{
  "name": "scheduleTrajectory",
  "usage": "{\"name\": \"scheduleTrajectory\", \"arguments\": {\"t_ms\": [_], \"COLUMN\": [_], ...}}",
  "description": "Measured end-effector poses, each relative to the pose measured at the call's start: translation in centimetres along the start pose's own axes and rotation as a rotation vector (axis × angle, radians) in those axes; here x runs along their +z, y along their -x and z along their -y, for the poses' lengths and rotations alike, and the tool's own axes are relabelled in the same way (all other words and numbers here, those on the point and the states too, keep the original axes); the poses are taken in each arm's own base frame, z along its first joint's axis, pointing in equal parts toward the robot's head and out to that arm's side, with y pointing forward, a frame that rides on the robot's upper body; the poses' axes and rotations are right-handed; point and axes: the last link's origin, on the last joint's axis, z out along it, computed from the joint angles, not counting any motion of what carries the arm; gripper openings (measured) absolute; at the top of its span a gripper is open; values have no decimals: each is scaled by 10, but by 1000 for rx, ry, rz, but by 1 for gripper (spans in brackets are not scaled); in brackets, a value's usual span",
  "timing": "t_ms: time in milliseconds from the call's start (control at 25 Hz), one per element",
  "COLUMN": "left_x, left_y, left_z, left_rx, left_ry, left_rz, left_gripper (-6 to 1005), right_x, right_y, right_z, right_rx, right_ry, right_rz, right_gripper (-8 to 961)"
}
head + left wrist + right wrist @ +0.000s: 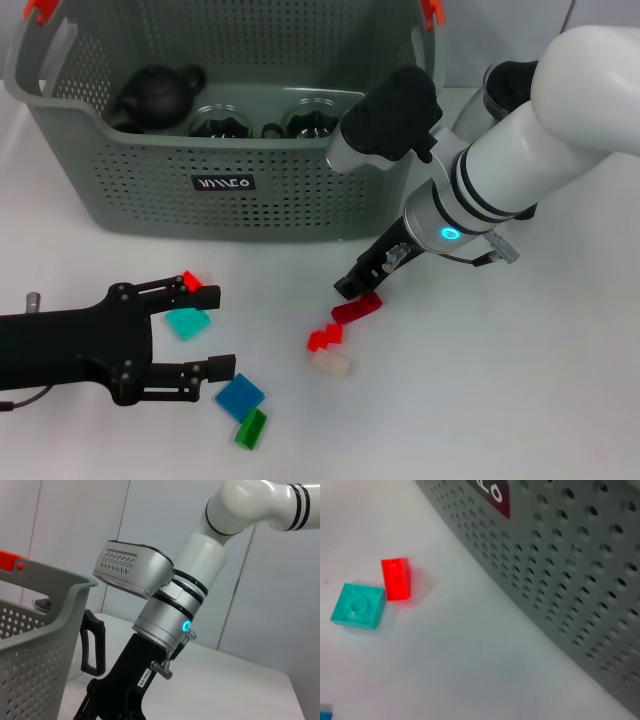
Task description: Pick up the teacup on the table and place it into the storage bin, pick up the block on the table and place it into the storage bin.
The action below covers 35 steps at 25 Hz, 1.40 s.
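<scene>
The grey-green storage bin (230, 190) stands at the back, and its wall (570, 570) fills much of the right wrist view. Two dark teacups (222, 122) (312, 118) sit inside it beside a black teapot (155, 95). My right gripper (358, 285) hangs low in front of the bin's right corner, closed on a red block (357, 308) on the table. My left gripper (205, 332) rests open at the lower left, with a teal block (187, 322) lying well below its fingers. Another red block (191, 280) lies below its far finger.
More loose blocks lie on the white table: red (323, 337), cream (331, 364), blue (240, 395) and green (251, 429). The right wrist view shows the teal block (358, 606) and a red block (396, 578) near the bin wall. The left wrist view shows the bin corner (40, 630).
</scene>
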Motion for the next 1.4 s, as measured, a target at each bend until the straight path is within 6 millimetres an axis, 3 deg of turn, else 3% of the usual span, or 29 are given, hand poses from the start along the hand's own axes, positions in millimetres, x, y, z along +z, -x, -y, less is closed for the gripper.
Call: {"name": "scheduleTrajectory", "arguments": {"t_ms": [1400], "left_x": [0], "left_y": [0], "left_z": [0], "left_rx": [1], "left_ry": [0], "left_rz": [0], "left_gripper": [855], "right_x": [-2], "right_y": [1], "right_z": [-1], "right_rx": [9], "right_ry": [10], "right_rz": [-3], "right_gripper": [452]}}
